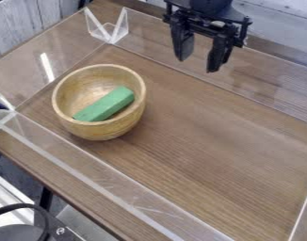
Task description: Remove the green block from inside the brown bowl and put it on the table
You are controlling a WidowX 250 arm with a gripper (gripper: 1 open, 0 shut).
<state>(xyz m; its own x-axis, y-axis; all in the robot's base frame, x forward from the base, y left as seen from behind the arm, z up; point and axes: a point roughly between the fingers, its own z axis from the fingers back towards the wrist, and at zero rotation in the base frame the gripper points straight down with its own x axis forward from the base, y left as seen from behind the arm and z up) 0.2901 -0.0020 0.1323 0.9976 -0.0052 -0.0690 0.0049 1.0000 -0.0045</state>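
The green block (105,104) is lying inside the brown bowl (68,89), resting on the pale inner floor with one end climbing toward the right inner wall, its long axis running diagonally from lower left to upper right. The bowl is sitting upright on the left part of the surface (219,141), near the low clear acrylic wall (24,127) that is bordering the left and front edges. Nothing is covering the block; the bowl's thick rim is surrounding it on all sides, and the opening above it is standing unobstructed.

Another stretch of clear wall is running along the far edge, where a small transparent bracket (108,28) is standing at the corner. The wood-grain area to the right of the bowl is carrying no other objects.

The end effector (202,49) is hanging at the top of the view, well apart from the bowl and up and to the right of it. It is pointing straight down, its dark fingers (184,42) are standing parted with a visible gap between them, and it is pinching nothing. The fingertips are hovering over bare wood near the far edge, not touching it.
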